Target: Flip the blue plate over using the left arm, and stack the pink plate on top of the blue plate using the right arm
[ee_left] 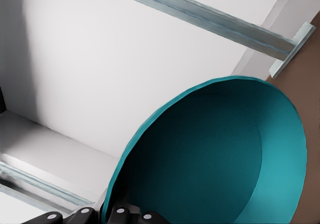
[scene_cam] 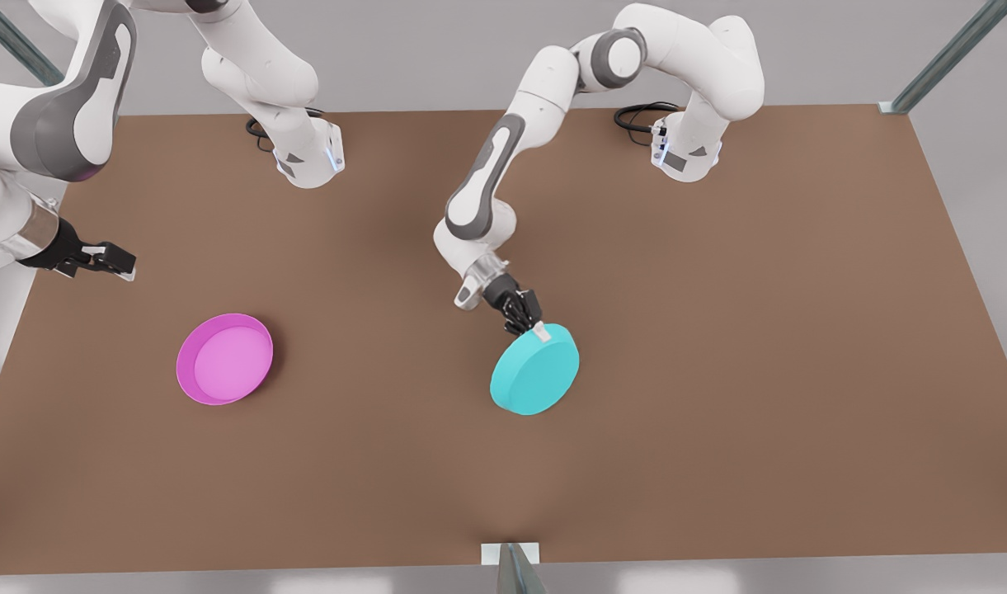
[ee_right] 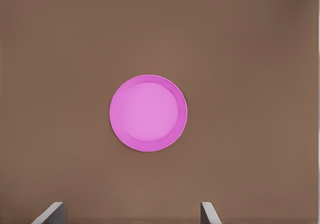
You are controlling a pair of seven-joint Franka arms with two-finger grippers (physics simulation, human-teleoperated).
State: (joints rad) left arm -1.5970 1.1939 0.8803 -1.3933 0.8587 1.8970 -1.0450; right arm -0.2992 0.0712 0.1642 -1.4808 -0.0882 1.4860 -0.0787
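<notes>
Bracket (scene_cam: 511, 561): small grey metal fitting at near table edge, approx. centre of front view.
Table (scene_cam: 717, 396): brown flat top; carried both plates and both arm bases.
Blue plate (scene_cam: 535, 368): on front view's right of centre, tilted, flat plain bottom facing camera, open side turned away. Lower rim appeared at or near table; contact could not be confirmed. Left wrist view showed its dark teal inside (ee_left: 215, 154) w/ rim running into the fingers.
Left gripper (scene_cam: 536, 332): at blue plate's upper rim, clamped on that rim; one white fingertip lay over the plate's outer face. Black finger mounts seen in left wrist view either side of the rim.
Left arm (scene_cam: 503, 165): bent down from its base on front view's right, wrist angled toward the plate.
Pink plate (scene_cam: 224, 358): on front view's left, lying flat, open side up, lighter pink inside visible. Well apart from blue plate. Right wrist view showed it (ee_right: 148, 112) alone on bare table, seen square-on.
Right gripper (scene_cam: 119, 262): near table's edge on front view's left, raised above the surface, apart from pink plate, holding nothing. Fingers (ee_right: 54, 213) spread wide, two grey tips w/ clear gap in right wrist view.
Right arm (scene_cam: 49, 124): waiting, large in frame at front view's upper left.
Arm bases: both at far table edge, black cables (scene_cam: 643, 115) coiled beside them.
Frame rails (scene_cam: 948, 58): metal struts at far corners.
</notes>
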